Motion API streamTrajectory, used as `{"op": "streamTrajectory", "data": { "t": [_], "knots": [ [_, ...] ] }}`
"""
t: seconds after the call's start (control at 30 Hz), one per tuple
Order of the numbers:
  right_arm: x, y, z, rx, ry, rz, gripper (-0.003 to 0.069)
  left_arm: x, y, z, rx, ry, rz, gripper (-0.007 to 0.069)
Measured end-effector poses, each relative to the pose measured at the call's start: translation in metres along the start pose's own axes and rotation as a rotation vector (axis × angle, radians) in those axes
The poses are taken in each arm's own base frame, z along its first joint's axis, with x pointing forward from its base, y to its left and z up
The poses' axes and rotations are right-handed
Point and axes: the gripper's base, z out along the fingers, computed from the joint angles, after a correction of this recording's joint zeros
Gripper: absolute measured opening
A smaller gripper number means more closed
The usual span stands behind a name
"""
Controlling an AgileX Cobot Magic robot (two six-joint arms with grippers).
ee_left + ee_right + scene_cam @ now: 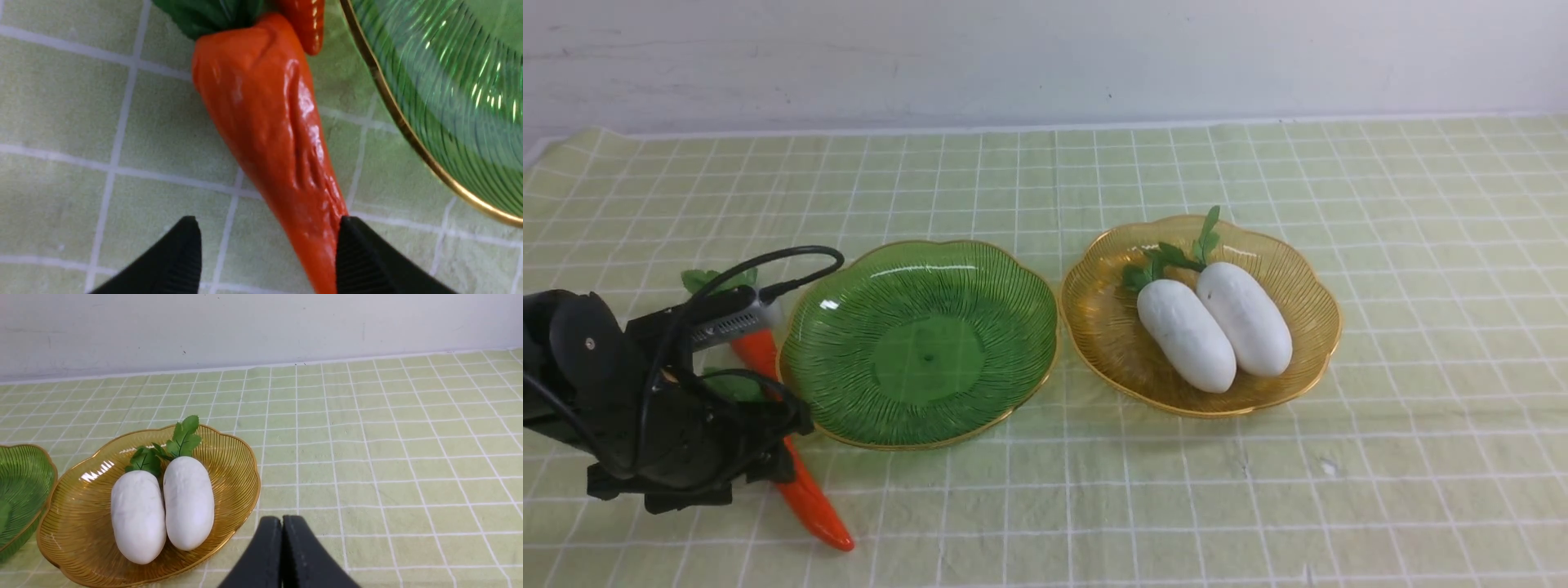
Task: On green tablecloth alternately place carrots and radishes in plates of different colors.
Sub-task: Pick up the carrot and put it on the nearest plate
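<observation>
On the pale green tablecloth [1339, 204], seen from the front, two plates sat side by side near the middle. The green plate [923, 359] held nothing. The yellow plate [1111, 343] carried both radishes [1186, 335], lying touching along their lengths with their leaves toward the wall, so that half of the sorting looked done. Both carrots lay on the cloth just left of the green plate: the far carrot [756, 347] mostly hidden behind the arm, and the near carrot [809, 498] pointing its tip toward the robot. The left gripper [776, 445] hung low over the near carrot, placed, I judged, for a pick so short a way from its plate.

In the left wrist view, the near carrot [265, 122] ran down between the two black fingers [367, 261]. The jaws stood wide apart, straddling its narrow end; one finger touched the carrot's side while the other was clear of it, so nothing was gripped. The gold rim of the green plate [449, 81] curved close beside it.

In the right wrist view, the right gripper [282, 522] hung back from the yellow plate [81, 539], its jaws pressed fully together with nothing between them, apparently parked out of the way.
</observation>
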Motion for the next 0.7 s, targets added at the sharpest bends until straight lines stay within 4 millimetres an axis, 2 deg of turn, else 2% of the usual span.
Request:
{"op": "streamTrajectory", "data": {
  "t": [0.3, 0.43, 0.47, 0.53, 0.7],
  "knots": [
    [0.001, 0.000, 0.000, -0.004, 0.012, 0.000, -0.0013, -0.001, 0.001, 0.025, -0.001, 0.040, -0.059, 0.0433],
    [0.002, 0.001, 0.000, -0.007, 0.020, 0.000, -0.0014, 0.000, 0.003, 0.027, -0.014, 0.060, -0.039, 0.0360],
    [0.002, 0.001, 0.000, -0.008, 0.025, 0.000, -0.0014, 0.000, 0.004, 0.028, -0.028, 0.069, -0.016, 0.0293],
    [0.003, 0.001, 0.000, -0.010, 0.029, 0.000, -0.0014, 0.002, 0.005, 0.027, -0.038, 0.084, 0.001, 0.0231],
    [0.004, 0.001, 0.000, -0.015, 0.045, 0.000, -0.0014, 0.011, 0.012, 0.007, -0.125, 0.183, 0.135, 0.0224]
  ]
}}
